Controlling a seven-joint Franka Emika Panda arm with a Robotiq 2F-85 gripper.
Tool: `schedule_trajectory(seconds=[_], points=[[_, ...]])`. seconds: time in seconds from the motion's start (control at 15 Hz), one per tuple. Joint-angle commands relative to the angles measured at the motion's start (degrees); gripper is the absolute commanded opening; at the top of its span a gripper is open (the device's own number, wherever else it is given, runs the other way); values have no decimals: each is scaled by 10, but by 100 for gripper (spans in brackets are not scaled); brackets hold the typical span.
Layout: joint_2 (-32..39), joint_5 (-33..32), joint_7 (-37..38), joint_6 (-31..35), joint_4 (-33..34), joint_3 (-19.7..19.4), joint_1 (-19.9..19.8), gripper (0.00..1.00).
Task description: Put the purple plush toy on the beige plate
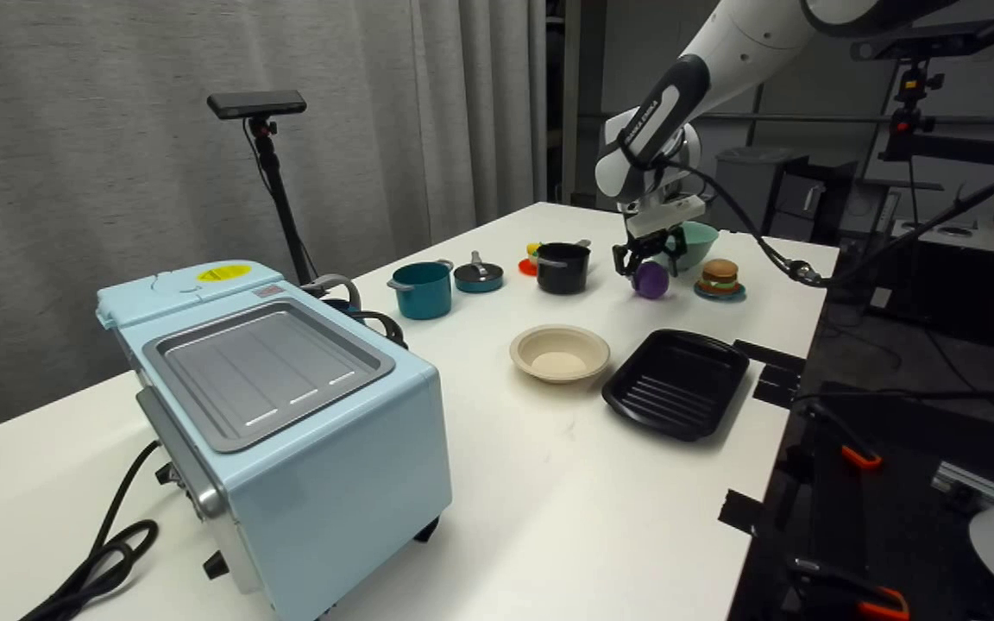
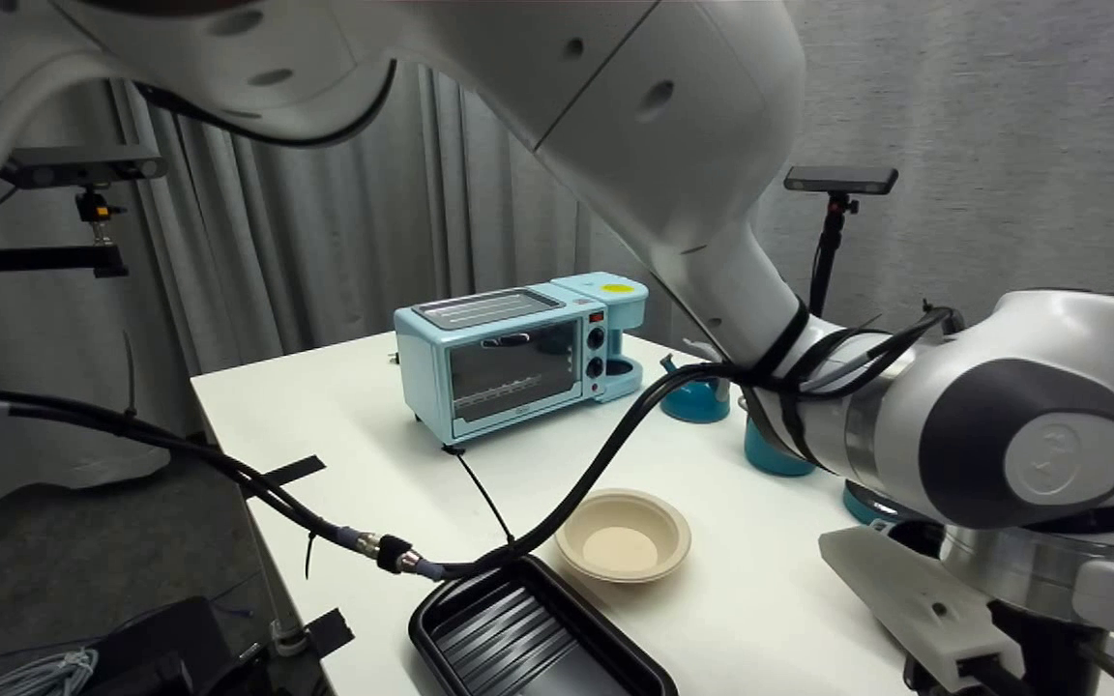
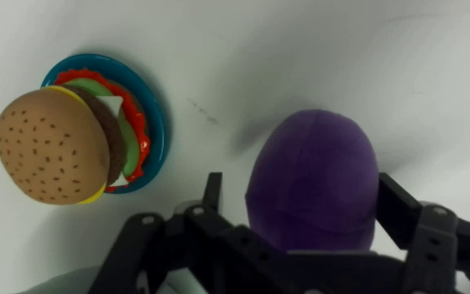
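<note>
The purple plush toy [image 1: 651, 280] is a rounded purple lump on the white table in an exterior view. It fills the middle right of the wrist view [image 3: 314, 179]. My gripper [image 3: 300, 185] is open around the toy. The right finger is at the toy's side and seems to touch it; a gap shows between the left finger and the toy. In an exterior view the gripper [image 1: 648, 252] points down over the toy. The beige plate [image 1: 560, 355] is a shallow round dish nearer the camera, with nothing in it; it also shows in an exterior view [image 2: 623, 549], where the toy is hidden.
A toy burger on a teal dish [image 3: 156, 157] lies beside the toy. A pale green bowl [image 1: 698, 241] stands behind the gripper, a black pot [image 1: 563, 269] beside it. A black ribbed tray [image 1: 678, 384] adjoins the plate. A blue oven [image 1: 342, 500] stands farther along the table.
</note>
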Motion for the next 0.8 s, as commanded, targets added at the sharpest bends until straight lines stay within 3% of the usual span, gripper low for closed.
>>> schedule_trajectory(seconds=[0.0,0.4,0.67,0.73], points=[[19,-2,15,-3,33,-1,-6,58],[-26,9,-3,-8,25,16,-3,15],[-93,19,-26,-39,6,37,1,4],[-110,21,-33,-49,2,43,2,6]])
